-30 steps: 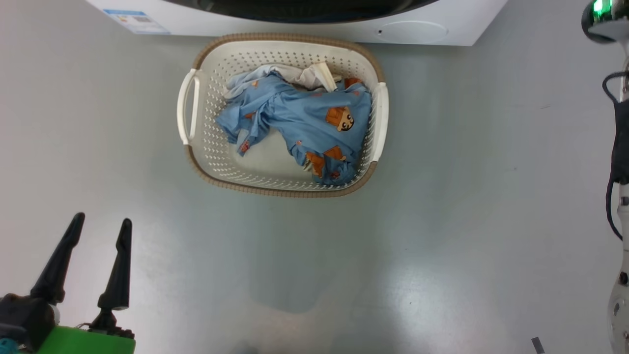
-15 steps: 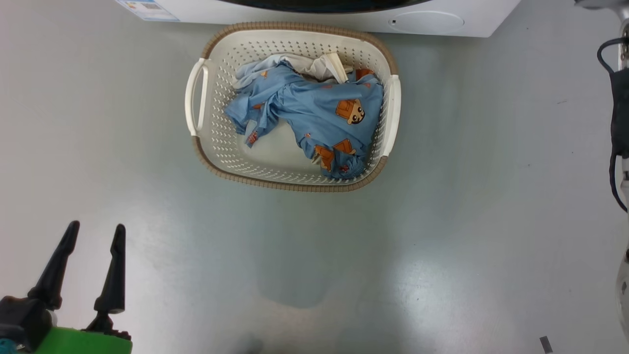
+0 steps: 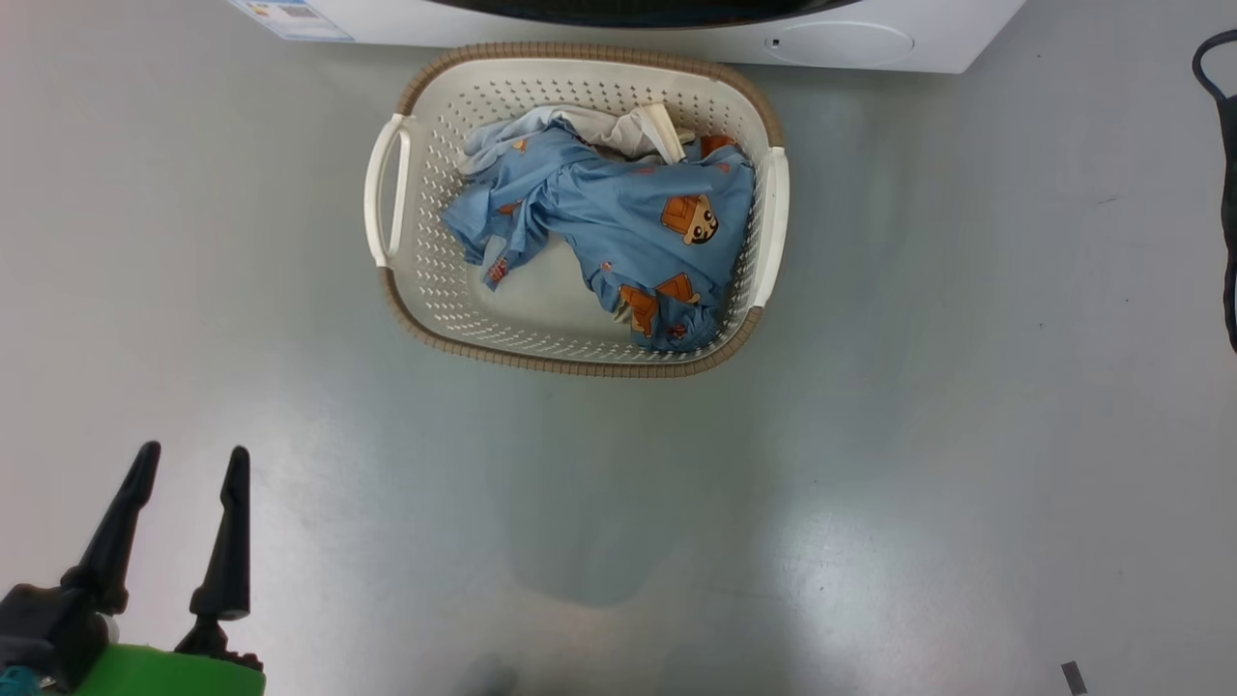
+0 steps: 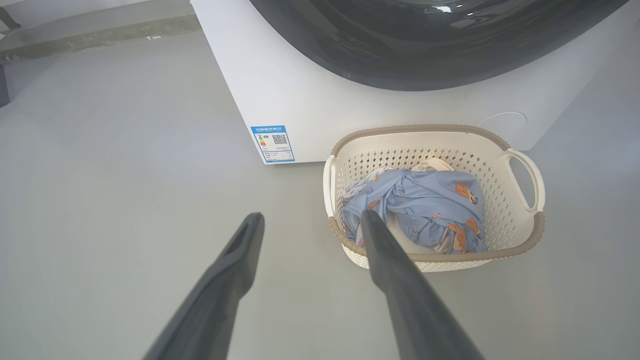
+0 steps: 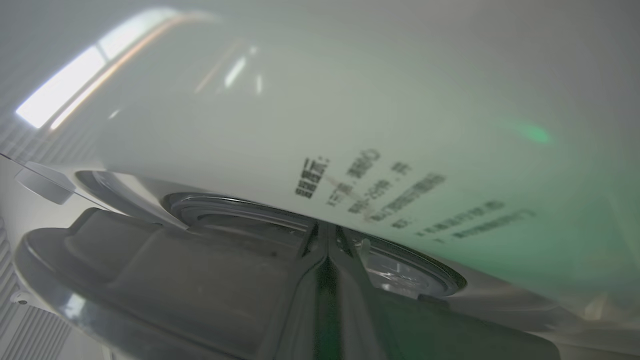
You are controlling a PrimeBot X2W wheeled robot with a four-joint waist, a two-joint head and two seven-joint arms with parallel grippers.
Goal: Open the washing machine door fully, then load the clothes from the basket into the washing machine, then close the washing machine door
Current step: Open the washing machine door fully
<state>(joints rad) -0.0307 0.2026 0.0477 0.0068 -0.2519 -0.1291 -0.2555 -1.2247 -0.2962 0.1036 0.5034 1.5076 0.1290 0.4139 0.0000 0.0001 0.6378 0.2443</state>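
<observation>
The cream-white basket (image 3: 406,290) with a brown rim stands on the floor right in front of the washing machine (image 3: 870,43). Light-blue clothes (image 3: 618,217) with orange-brown figures and a cream piece lie in it. The door's (image 4: 425,50) glossy black rim stands open, away from the white front. My left gripper (image 3: 188,464) hangs open and empty at the lower left, well short of the basket (image 4: 500,250). In the right wrist view my right gripper (image 5: 327,235) has its fingers pressed together, very close under a white printed surface (image 5: 300,100), beside dark grey curved parts.
A blue label sticker (image 4: 272,143) is on the machine's lower left corner. Bare grey floor (image 3: 676,503) spreads around the basket. A black cable (image 3: 1225,193) hangs at the right edge of the head view.
The head camera shifted, so the basket sits slightly higher and further right in the picture. My right arm's pale parts left the right edge. The left gripper has barely moved.
</observation>
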